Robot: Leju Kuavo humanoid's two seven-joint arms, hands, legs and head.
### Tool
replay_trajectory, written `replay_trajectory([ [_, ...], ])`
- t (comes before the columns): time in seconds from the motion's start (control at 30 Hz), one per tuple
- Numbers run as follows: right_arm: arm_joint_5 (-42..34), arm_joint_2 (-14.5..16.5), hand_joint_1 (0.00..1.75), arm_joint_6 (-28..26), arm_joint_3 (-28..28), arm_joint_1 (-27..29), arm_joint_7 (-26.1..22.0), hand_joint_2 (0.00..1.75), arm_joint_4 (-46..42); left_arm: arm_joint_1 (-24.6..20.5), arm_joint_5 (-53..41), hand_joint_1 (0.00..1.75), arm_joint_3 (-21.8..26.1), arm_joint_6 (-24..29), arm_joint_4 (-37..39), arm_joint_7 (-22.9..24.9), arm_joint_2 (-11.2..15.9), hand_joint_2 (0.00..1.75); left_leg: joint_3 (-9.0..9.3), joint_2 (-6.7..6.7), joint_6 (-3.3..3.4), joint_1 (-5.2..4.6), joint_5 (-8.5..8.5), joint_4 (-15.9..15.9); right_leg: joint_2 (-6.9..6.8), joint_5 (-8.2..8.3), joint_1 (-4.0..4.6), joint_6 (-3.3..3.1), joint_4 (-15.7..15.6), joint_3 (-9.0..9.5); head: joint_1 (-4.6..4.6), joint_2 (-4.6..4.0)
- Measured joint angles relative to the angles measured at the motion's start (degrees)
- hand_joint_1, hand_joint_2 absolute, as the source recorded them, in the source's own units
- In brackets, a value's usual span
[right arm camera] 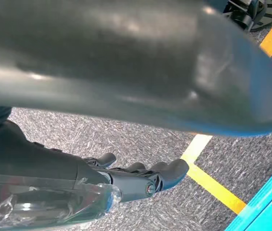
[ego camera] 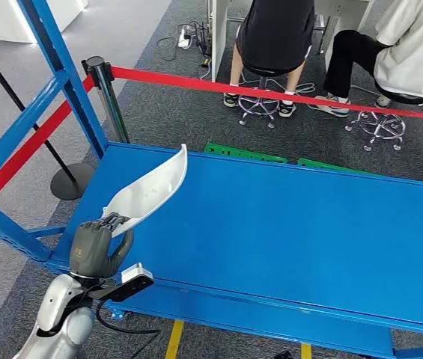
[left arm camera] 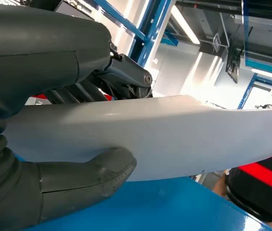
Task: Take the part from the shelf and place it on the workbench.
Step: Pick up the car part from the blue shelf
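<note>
- Now the left hand (ego camera: pixel 93 248) grips the white part (ego camera: pixel 150 191), thumb beneath it, above the blue shelf (ego camera: pixel 288 224).
- Right hand (right arm camera: pixel 137 180) hangs empty, fingers loosely apart.

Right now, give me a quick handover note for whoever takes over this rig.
Left hand: holds one end of the long curved white plastic part, thumb and fingers on opposite faces.
Right hand: hangs over grey carpet, holding nothing, fingers loosely apart.
Part: its far end rises above the blue metal surface.
Done: part grasped.
Left: set it on the workbench and release.
</note>
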Motion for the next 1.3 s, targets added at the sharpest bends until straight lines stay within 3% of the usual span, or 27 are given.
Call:
replay_trajectory([
  [0.33, -0.08, 0.46, 0.0, -0.71, -0.05, 0.02, -0.55, 0.0, 0.0, 1.22, 1.11, 1.75, -0.13, 0.38, -1.89, -1.84, 0.01, 1.75, -0.01, 0.0, 0.0, -0.02, -0.01, 0.0, 0.01, 0.0, 0.0, 0.0, 0.0, 0.03, -0.01, 0.0],
  [0.57, -1.27, 0.96, 0.0, 0.63, -0.57, 0.15, -3.35, 0.0, 0.0, 7.14, 4.19, 1.75, -1.75, 5.34, -9.09, -6.79, -0.36, 1.75, 0.0, 0.0, 0.13, -0.16, -0.2, 0.02, 0.03, -0.1, -0.16, 0.16, -0.03, 0.05, -0.01, 0.0],
  [0.77, -1.17, 1.23, 0.0, 0.19, -1.6, 0.32, -4.54, 0.0, 0.0, 13.7, 9.28, 1.75, -4.65, 10.98, -14.93, -12.7, -0.01, 1.75, 0.04, 0.01, 0.68, -0.65, -0.56, 0.13, 0.02, -0.35, -0.66, 0.6, -0.08, 0.08, -0.02, 0.0],
  [0.9, -0.42, 1.5, 0.0, -1.02, -1.72, 0.37, -4.81, 0.0, 0.0, 16.36, 11.16, 1.75, -7.3, 13.03, -16.61, -15.24, 0.24, 1.75, 0.23, 0.08, 1.43, -0.76, -0.33, -0.12, -0.02, -0.53, -0.93, 1.31, 0.03, 0.19, -0.03, 0.0],
  [0.97, -0.36, 1.53, 0.0, -1.13, -1.83, 0.32, -4.98, 0.0, 0.0, 16.71, 11.29, 1.75, -8.48, 13.42, -16.9, -15.54, 0.35, 1.75, 0.42, 0.35, 1.83, -0.42, -0.08, -0.58, -0.25, -2.67, -0.84, 1.56, 3.05, -1.12, 0.12, 0.0],
  [1.03, -0.66, 1.53, 0.0, -1.13, -2.01, 0.29, -5.08, 0.0, 0.0, 16.82, 11.27, 1.75, -9.35, 13.56, -16.99, -15.59, 0.48, 1.75, 0.48, 0.75, 1.96, -0.28, -0.04, -0.67, -0.45, -6.31, -0.84, 1.76, 10.02, -4.35, 0.27, 0.0],
  [1.07, -0.86, 1.53, 0.0, -1.21, -2.2, 0.29, -5.16, 0.0, 0.0, 16.85, 11.23, 1.75, -9.7, 13.57, -16.99, -15.59, 0.56, 1.75, 0.47, 0.98, 1.96, -0.28, -0.04, -0.66, -0.46, -7.54, -0.88, 1.87, 13.43, -5.97, 0.27, 0.0],
  [1.1, -0.96, 1.53, 0.0, -1.51, -2.46, 0.33, -5.33, 0.0, 0.0, 16.88, 11.14, 1.75, -10.03, 13.57, -16.99, -15.58, 0.66, 1.75, 0.47, 1.25, 1.94, -0.26, -0.04, -0.65, -0.49, -7.69, -0.93, 2.01, 15.32, -6.93, 0.27, 0.0],
  [1.13, -0.95, 1.53, 0.0, -2.0, -2.73, 0.36, -5.56, 0.0, 0.0, 16.89, 10.97, 1.75, -10.37, 13.57, -16.99, -15.58, 0.74, 1.75, 0.46, 1.53, 1.9, -0.23, -0.03, -0.62, -0.58, -6.78, -1.02, 2.15, 15.29, -6.97, 0.28, 0.0],
  [1.17, -0.8, 1.53, 0.0, -2.52, -2.96, 0.36, -5.78, 0.0, 0.0, 16.93, 10.76, 1.75, -10.69, 13.57, -16.99, -15.58, 0.8, 1.75, 0.47, 1.84, 1.77, -0.14, -0.03, -0.56, -0.81, -4.95, -1.13, 2.27, 13.16, -5.96, 0.27, 0.0],
  [1.23, -0.48, 1.58, 0.0, -3.27, -3.1, 0.2, -5.95, 0.0, 0.0, 17.06, 10.3, 1.75, -11.17, 13.57, -17.02, -15.57, 0.84, 1.75, 0.41, 2.4, 1.16, -0.1, -0.08, -0.24, -2.34, -1.47, -1.17, 2.58, 6.1, -2.35, 0.34, 0.0],
  [1.3, -0.35, 1.68, 0.0, -3.82, -3.13, 0.01, -5.75, 0.0, -0.01, 17.15, 10.09, 1.75, -11.49, 13.6, -17.09, -15.51, 0.91, 1.75, 0.28, 2.88, 0.37, -0.32, 0.0, 0.21, -3.29, -0.22, -1.04, 2.04, 2.2, -0.6, 0.46, 0.0],
])
